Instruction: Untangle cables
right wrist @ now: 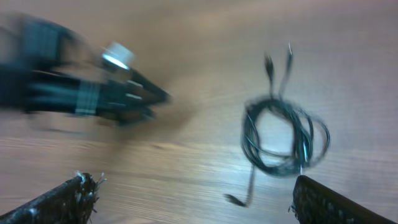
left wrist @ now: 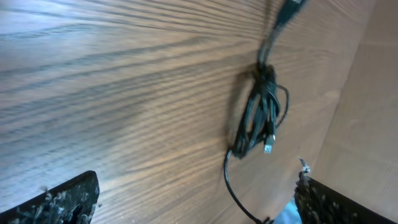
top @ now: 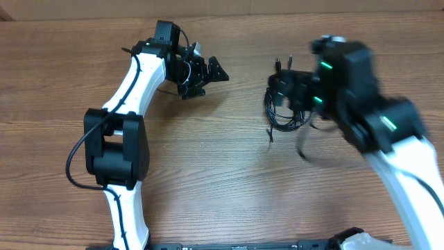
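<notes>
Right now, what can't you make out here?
Overhead: right arm motion-blurred, covering part of the cables.
Left wrist: one cable tail cut off by the bottom edge.
Right wrist: left gripper blurred; cable count and crossings too smeared to tell.

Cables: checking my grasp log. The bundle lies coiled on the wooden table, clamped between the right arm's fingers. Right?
Not clamped. The right wrist view shows the cables lying coiled on the wooden table, with the right arm's fingers wide apart and nothing between them.
</notes>
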You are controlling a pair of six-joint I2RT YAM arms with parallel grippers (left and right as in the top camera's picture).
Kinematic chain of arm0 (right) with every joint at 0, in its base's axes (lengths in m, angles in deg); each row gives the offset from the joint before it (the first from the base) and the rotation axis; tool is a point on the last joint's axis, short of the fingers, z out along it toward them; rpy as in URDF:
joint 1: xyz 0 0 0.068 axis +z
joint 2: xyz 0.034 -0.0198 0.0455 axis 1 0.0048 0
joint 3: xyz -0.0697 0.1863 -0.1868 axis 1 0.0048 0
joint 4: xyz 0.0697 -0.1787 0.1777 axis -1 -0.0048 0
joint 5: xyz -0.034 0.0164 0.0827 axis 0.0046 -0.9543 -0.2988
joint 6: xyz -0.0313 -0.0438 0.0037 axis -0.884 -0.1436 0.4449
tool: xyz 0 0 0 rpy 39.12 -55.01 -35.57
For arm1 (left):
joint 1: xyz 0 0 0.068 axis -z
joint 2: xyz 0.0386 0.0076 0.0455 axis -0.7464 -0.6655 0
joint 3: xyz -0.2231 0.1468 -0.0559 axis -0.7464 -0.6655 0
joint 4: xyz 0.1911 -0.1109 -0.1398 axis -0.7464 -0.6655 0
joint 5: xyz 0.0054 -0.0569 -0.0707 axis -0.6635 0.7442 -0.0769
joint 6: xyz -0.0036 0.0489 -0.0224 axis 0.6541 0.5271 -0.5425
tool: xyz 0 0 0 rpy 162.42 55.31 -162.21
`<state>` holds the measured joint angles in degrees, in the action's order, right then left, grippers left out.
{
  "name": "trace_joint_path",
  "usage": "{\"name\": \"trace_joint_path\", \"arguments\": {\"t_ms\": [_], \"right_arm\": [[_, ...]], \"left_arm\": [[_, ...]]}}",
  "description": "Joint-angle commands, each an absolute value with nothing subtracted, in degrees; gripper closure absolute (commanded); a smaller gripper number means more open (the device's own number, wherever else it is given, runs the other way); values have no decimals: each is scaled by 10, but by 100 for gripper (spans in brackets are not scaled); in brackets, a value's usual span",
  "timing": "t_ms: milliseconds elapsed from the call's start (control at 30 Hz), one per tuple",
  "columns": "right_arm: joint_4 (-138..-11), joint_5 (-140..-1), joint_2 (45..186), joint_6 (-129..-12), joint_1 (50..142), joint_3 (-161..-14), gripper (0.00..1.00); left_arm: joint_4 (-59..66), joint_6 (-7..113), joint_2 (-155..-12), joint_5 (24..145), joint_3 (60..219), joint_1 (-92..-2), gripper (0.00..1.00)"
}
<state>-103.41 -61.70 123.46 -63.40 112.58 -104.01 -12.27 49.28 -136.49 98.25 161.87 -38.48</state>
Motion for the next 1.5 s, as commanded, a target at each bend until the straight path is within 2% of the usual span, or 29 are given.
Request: {"name": "trace_joint_path", "arguments": {"t_ms": [0, 167, 267, 467, 633, 800, 1033, 1200, 1367, 1400, 1433, 1467], "right_arm": [[-1039, -563, 1319, -578, 1123, -1032, 0], [-1025, -548, 1434, -469, 1092, -1032, 0], [-1009, -582, 1484, -460, 1069, -1032, 0], [-984, -613, 1544, -474, 1049, -1032, 1], [-969, -652, 1579, -491, 1063, -1032, 11], [-956, -653, 1600, -507, 1087, -1032, 12], [-952, -655, 1633, -534, 1087, -1031, 23], [-945, -658, 1648, -534, 1093, -1025, 26], [-909, -658, 1648, -534, 1096, -996, 35], [-902, -658, 1648, -536, 1096, -990, 43], [-896, -658, 1648, -544, 1096, -985, 55], [-892, -657, 1648, -548, 1096, -980, 73]], "left_arm": [[-130, 535, -1275, 928, 1618, -386, 0], [-169, 537, -1181, 786, 1618, -382, 0], [-195, 537, -1131, 735, 1618, -376, 0], [-229, 537, -1083, 732, 1618, -362, 0], [-244, 537, -1083, 731, 1618, -339, 0], [-248, 537, -1085, 727, 1618, -318, 0], [-281, 537, -1085, 709, 1618, -310, 0], [-292, 537, -1085, 699, 1617, -309, 0], [-299, 537, -1085, 699, 1617, -309, 0], [-302, 537, -1085, 698, 1616, -309, 0], [-306, 537, -1085, 697, 1616, -309, 0], [-308, 537, -1085, 697, 1615, -309, 0]]}}
